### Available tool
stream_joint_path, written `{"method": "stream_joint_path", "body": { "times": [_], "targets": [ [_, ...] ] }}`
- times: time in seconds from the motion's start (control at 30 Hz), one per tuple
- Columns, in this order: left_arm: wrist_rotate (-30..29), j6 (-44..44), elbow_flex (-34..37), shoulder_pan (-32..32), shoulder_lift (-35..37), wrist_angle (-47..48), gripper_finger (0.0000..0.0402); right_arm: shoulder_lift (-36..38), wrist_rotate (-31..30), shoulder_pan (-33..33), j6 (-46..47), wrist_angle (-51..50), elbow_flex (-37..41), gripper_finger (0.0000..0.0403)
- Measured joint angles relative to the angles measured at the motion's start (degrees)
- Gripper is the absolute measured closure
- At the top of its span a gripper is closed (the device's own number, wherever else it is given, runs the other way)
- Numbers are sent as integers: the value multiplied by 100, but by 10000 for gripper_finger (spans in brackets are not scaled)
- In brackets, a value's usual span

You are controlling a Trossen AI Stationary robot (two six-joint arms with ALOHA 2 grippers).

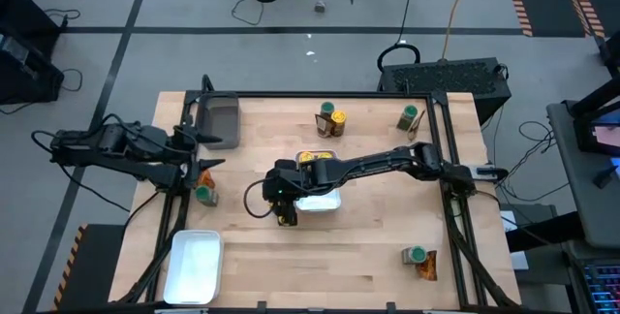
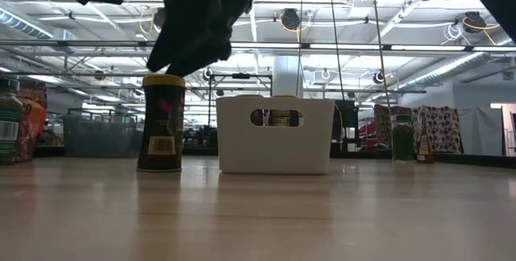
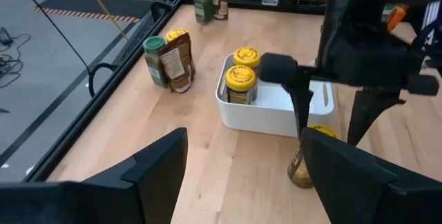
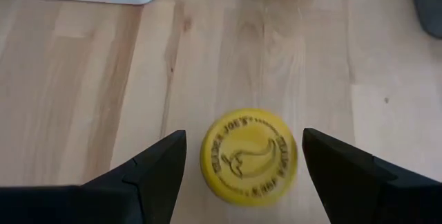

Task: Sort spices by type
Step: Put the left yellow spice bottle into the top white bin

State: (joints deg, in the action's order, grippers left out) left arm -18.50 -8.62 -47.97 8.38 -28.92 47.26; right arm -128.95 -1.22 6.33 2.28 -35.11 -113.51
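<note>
Yellow-lidded jar (image 4: 248, 156) stands upright on the bare wooden table (image 1: 368, 246), just beside the near edge of the white tray (image 1: 325, 201) at the table's middle. Directly above it hangs the right gripper (image 1: 286, 212), fingers spread wide to either side of the lid and not touching it; in the low view the jar (image 2: 161, 124) stands free with the dark gripper over its top. Inside the white tray two more yellow-lidded jars (image 3: 242, 75) stand side by side at one end. Near the far edge of the table another yellow-lidded jar and an orange-brown packet (image 1: 332, 120) sit close together, and farther right a green-lidded jar (image 1: 408, 117) stands with a packet against it. A second green-lidded jar with a packet (image 1: 418, 259) sits near the right front corner. At the left edge the left gripper (image 1: 208, 149) waits with its fingers wide apart, empty, close to a third green-lidded jar (image 1: 204, 194) and a packet. A dark bin (image 1: 219, 120) lies at the far left, and a second white tray (image 1: 196, 266) at the near left corner.
</note>
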Motion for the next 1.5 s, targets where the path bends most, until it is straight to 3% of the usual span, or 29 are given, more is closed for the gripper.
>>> {"method": "stream_joint_path", "body": {
  "times": [0.5, 0.83, 1.0, 1.3, 1.5],
  "targets": [
    [0, -7, 0, 0, 12, -36, 116, -170, -24, 0, 154, -1, -2, 134],
    [0, -46, 0, 0, 12, -41, 116, -170, -26, -2, 305, -37, -1, 197],
    [0, -71, 0, 0, 12, -41, 116, -97, -21, -2, 457, 28, 0, 205],
    [4, -105, -2, -1, 12, -38, 116, 736, -52, -70, 572, -218, 0, 201],
    [2, -120, -2, 0, 12, -48, 116, 1471, -499, -111, 732, -1173, -7, 201]
  ]
}}
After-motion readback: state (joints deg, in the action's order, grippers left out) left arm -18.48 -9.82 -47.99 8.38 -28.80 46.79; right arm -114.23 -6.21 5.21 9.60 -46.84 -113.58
